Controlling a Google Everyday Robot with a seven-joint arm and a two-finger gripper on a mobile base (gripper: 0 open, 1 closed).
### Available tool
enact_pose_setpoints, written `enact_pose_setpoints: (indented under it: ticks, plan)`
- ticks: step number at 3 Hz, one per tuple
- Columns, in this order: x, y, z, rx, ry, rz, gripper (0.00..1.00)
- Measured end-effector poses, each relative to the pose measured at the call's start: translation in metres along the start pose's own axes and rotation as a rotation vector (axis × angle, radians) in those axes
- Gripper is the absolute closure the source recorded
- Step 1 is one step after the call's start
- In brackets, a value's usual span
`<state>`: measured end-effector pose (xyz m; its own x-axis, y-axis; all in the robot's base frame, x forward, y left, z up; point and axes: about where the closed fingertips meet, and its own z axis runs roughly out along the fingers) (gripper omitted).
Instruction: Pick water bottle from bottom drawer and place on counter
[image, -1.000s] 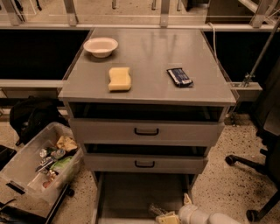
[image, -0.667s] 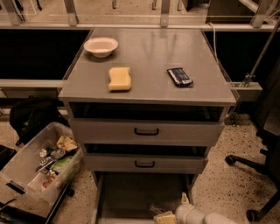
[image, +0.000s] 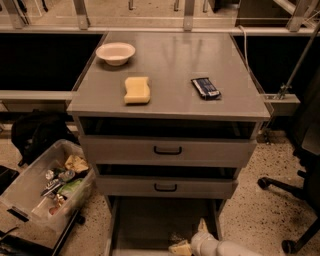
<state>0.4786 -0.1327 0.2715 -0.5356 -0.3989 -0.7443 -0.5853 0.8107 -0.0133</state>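
Note:
The bottom drawer (image: 150, 220) is pulled open below the two black-handled drawers, and its grey floor shows. My gripper (image: 194, 241) reaches into the drawer's front right part on the white arm entering from the bottom edge. A small pale glinting shape (image: 178, 247) lies right at the gripper's tip; I cannot tell whether it is the water bottle or whether it is held. The counter (image: 170, 60) is the grey cabinet top above.
On the counter are a white bowl (image: 115, 52), a yellow sponge (image: 137, 90) and a dark blue snack packet (image: 205, 88). A clear bin (image: 30, 192) of several items and a black bag (image: 37, 132) are on the floor at left. An office chair base (image: 292, 192) is at right.
My gripper and arm have shifted a little to the left inside the bottom drawer. Nothing on the counter has moved.

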Motion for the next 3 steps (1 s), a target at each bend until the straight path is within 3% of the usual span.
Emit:
enact_pose_setpoints:
  ticks: [1,2,3]
  plan:
    - [0.011,0.017,0.05,0.011,0.03,-0.042,0.0]
    - [0.011,0.018,0.05,0.012,0.031,-0.042,0.0]
    - [0.06,0.017,0.09,0.024,0.117,-0.004,0.0]
